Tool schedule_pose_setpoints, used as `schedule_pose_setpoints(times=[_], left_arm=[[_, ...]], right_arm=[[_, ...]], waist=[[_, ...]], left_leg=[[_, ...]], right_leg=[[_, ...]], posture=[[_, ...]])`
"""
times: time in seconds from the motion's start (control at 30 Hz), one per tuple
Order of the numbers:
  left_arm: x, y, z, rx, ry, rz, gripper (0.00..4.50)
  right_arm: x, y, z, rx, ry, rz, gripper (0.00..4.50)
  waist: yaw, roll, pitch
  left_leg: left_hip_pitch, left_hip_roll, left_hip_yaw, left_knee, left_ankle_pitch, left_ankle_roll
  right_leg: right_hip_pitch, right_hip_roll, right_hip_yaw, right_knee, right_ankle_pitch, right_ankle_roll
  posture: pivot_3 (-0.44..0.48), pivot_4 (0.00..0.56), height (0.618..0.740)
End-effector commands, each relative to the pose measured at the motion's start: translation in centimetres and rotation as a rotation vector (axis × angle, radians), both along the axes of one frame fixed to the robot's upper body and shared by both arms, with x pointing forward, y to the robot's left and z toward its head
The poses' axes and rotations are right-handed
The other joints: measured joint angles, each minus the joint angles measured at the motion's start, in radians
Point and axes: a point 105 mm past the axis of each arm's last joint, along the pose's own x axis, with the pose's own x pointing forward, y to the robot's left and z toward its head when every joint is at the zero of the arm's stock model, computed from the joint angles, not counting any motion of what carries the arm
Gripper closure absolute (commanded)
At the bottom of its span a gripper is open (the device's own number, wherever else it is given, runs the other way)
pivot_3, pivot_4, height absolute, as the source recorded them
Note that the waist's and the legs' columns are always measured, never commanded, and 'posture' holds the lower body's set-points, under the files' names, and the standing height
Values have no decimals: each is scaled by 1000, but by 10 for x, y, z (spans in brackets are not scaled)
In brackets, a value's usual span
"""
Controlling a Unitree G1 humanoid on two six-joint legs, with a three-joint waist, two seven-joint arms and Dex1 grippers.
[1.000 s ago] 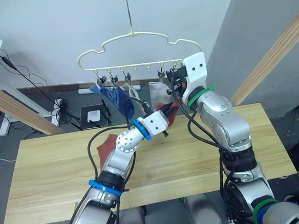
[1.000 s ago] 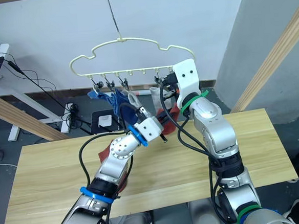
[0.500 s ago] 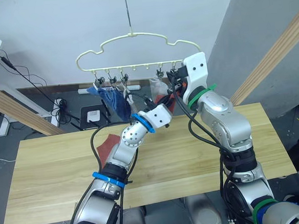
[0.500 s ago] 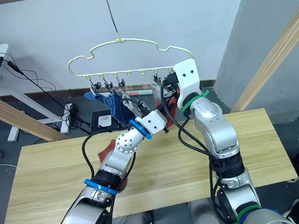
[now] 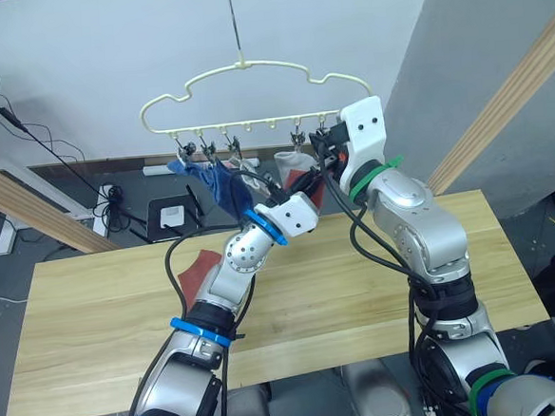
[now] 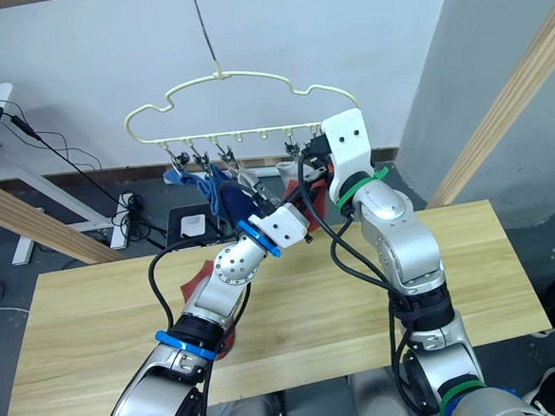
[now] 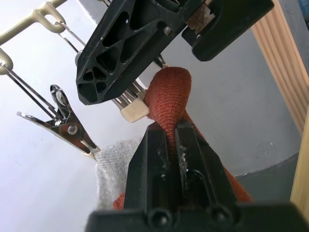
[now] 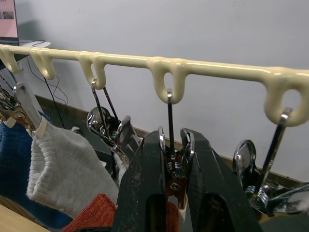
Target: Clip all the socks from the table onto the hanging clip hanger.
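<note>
Above the wooden worktop [image 5: 378, 287], the cream hanger [image 5: 244, 72] hangs from a thin wire, its row of silver clips along the bottom bar. At the bar's right part, the right pincer [image 8: 173, 159] is squeezed around one silver clip [image 8: 172, 166], its two black fingers pressing the clip's handles from either side. Just below it, the left pincer [image 7: 169, 133] is clamped on a rust-red sock [image 7: 171, 92], holding the sock's rounded end up against the cream-tipped mouth of that clip. Two blue socks [image 5: 221, 185] hang from clips at the left part of the bar, and a light grey sock [image 8: 65, 164] hangs beside them; another grey sock [image 5: 289, 164] hangs from a clip just left of the one being pressed. A second rust-red sock [image 5: 198, 271] lies flat on the worktop, partly behind the left arm.
</note>
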Motion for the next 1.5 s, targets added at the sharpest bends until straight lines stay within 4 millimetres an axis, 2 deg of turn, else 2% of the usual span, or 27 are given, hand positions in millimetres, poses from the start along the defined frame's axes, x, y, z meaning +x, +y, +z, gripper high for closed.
schedule_pose_setpoints(times=[0.03,0.5,0.8,1.07,1.3,1.4,1.5], left_arm=[[0,2,14,-20,-58,5,4500],[5,2,20,-31,-77,24,4500],[6,1,21,-36,-78,24,4500],[7,3,15,-59,-13,12,4500],[3,-2,6,-100,100,-68,2639],[-4,-4,2,-122,160,-139,1815],[-15,2,3,-142,187,-192,1815]], right_arm=[[-7,3,11,3,-52,24,4302],[-7,3,7,13,-27,22,4302],[-12,6,8,31,-10,50,1122],[-36,0,7,-8,1,118,1122],[-56,-7,4,-54,12,180,1083],[-61,-11,5,-72,-2,186,1083],[-64,-18,8,-101,-51,154,1083]], waist=[[0,0,0],[-1,0,0],[-1,0,0],[0,0,0],[-3,0,0],[-3,0,0],[-3,0,0]], left_leg=[[0,0,0,0,0,0],[0,0,0,0,0,0],[0,0,0,0,0,0],[-1,0,-1,0,0,0],[-1,0,-1,0,0,0],[-1,0,0,0,0,0],[-1,0,0,-1,0,0]], right_leg=[[0,0,0,0,0,0],[0,0,0,0,0,0],[0,0,0,0,0,0],[0,0,-1,-1,0,0],[0,0,-1,-1,0,0],[0,0,-1,-1,0,0],[0,0,-1,-1,0,1]], posture=[[-251,311,733],[-247,317,733],[-244,317,733],[-247,320,733],[-259,320,733],[-262,321,733],[-264,323,733]])
